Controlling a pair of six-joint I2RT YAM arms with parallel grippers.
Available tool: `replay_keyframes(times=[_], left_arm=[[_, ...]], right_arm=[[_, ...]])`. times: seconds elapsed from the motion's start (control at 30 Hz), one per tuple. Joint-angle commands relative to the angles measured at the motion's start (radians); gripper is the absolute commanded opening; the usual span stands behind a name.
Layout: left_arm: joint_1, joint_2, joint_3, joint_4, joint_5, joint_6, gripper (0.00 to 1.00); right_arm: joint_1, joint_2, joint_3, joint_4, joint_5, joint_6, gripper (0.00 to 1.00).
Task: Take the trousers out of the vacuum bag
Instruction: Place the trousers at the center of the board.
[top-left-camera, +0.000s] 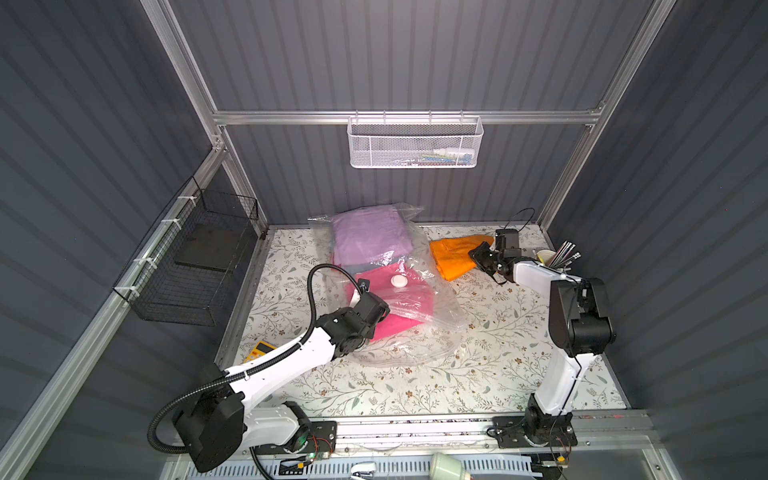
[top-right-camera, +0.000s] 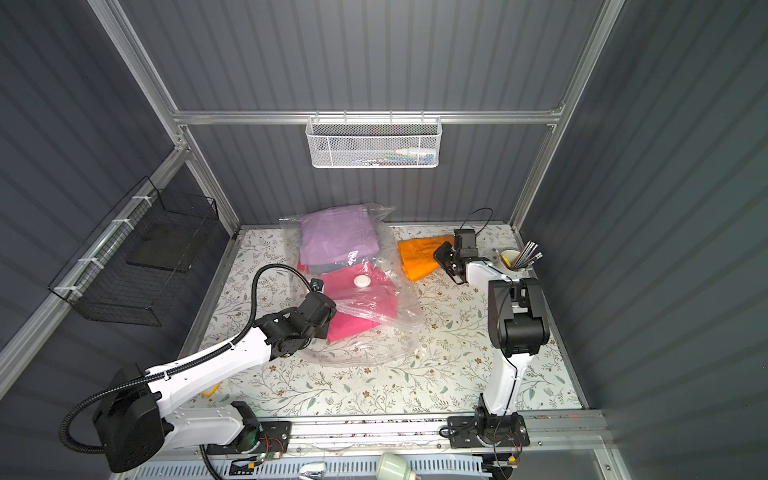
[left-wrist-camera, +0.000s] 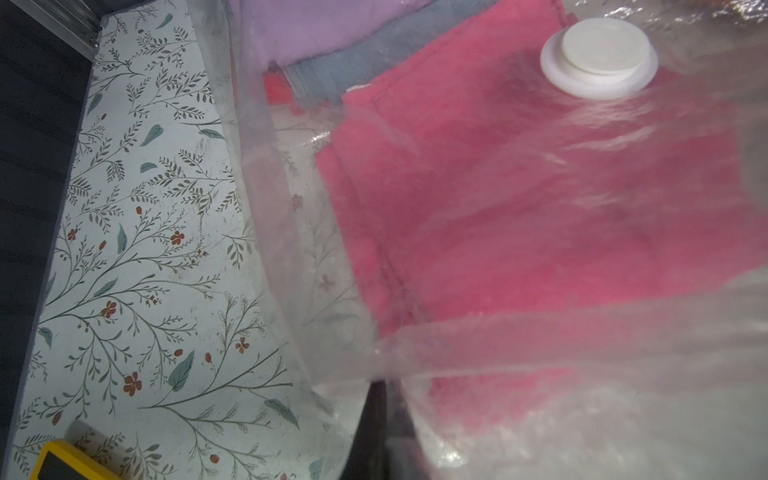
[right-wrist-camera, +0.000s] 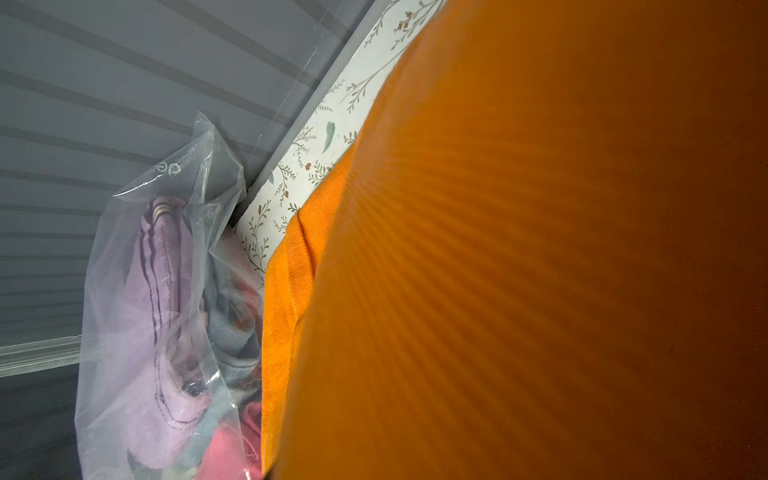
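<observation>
Vacuum bag (top-left-camera: 440, 316) lies mid-tabletop (top-left-camera: 498, 353) toward 12 o'clock, with lilac trousers (top-left-camera: 370, 237) and hot pink trousers (top-left-camera: 409, 299) inside. Orange trousers (top-left-camera: 451, 259) are out at 2 o'clock, grasped by the right gripper (top-left-camera: 478, 253). Left gripper (top-left-camera: 384, 309) is clenched, apparently on film at the bag's 8 o'clock edge. Cloth is likely limp and light, film slippery. Best to pinch a folded cloth edge.

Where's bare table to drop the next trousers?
Widest bare patch: front of the table, between the vacuum bag and the base rail. Smaller one mid-right, between bag and right arm. Crowded: back edge, with bag, orange trousers and pen cup.
</observation>
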Motion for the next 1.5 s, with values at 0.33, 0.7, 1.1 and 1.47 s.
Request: replay_keyframes(times=[0.33, 0.7, 1.1, 1.47], left_arm=[[0.007, -0.040, 0.014, -0.032, -0.034, 0.007, 0.00], [0.007, -0.059, 0.016, -0.021, -0.038, 0.021, 0.00], [0.007, -0.087, 0.003, -0.018, -0.045, 0.026, 0.00], [0.007, -0.107, -0.007, -0.022, -0.046, 0.009, 0.00]], right_arm=[[0.043, -0.031, -0.168, 0.085, 0.066, 0.068, 0.16], [0.074, -0.392, -0.371, -0.048, 0.120, 0.076, 0.94], [0.094, -0.486, -0.230, -0.204, 0.156, -0.119, 0.99], [0.014, -0.097, -0.062, -0.178, 0.096, -0.125, 0.99]])
